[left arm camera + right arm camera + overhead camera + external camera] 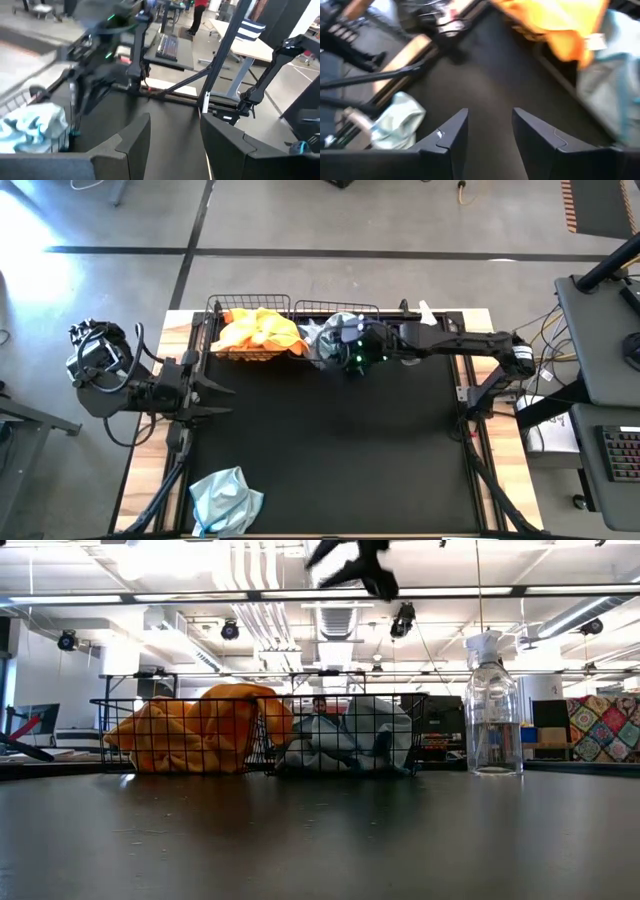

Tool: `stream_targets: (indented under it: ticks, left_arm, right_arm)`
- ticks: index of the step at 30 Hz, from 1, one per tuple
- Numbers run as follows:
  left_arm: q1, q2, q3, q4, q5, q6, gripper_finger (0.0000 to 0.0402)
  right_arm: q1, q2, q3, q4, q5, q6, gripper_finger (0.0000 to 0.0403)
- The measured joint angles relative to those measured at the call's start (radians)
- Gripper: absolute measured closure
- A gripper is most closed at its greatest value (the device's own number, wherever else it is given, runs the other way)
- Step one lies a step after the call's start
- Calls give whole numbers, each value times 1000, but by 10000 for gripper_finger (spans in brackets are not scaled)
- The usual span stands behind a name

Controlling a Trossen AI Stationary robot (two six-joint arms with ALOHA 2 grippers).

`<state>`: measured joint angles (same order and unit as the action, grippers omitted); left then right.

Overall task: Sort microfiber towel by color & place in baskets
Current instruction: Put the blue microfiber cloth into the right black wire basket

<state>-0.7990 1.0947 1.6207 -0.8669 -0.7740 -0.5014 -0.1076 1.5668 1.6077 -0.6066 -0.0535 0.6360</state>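
Loose pale blue cloth at worktop's near-left corner, right gripper jaws parted, empty, beside blue-cloth basket; left gripper partly open, empty, left edge.

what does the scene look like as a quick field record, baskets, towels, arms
left basket: orange towels heaped inside
right basket: blue-grey towels inside
loose towel: pale blue-grey, on the mat's near left corner
spray bottle: upright, right of the baskets
right pincer: open, empty, at the right basket
left pincer: open, empty, waiting at the left edge
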Motion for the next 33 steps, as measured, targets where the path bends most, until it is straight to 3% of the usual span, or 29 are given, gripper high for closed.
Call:
stream_targets:
  ticks: [3, 11, 24, 33]
  left_arm:
    - [0, -2, 0, -73, 20, -115, 244]
    - [0, 54, 0, -321, 202, -492, 244]
    - [-13, 231, 0, -331, 483, -646, 244]
    - [-69, 336, 0, -399, 525, -795, 244]
  right_arm:
    - [65, -1, 27, 3, 0, -1, 263]
    - [206, -1, 87, 6, 0, 0, 264]
    - [349, -1, 131, 14, 31, 35, 276]
    - [412, -1, 131, 14, 58, 72, 278]
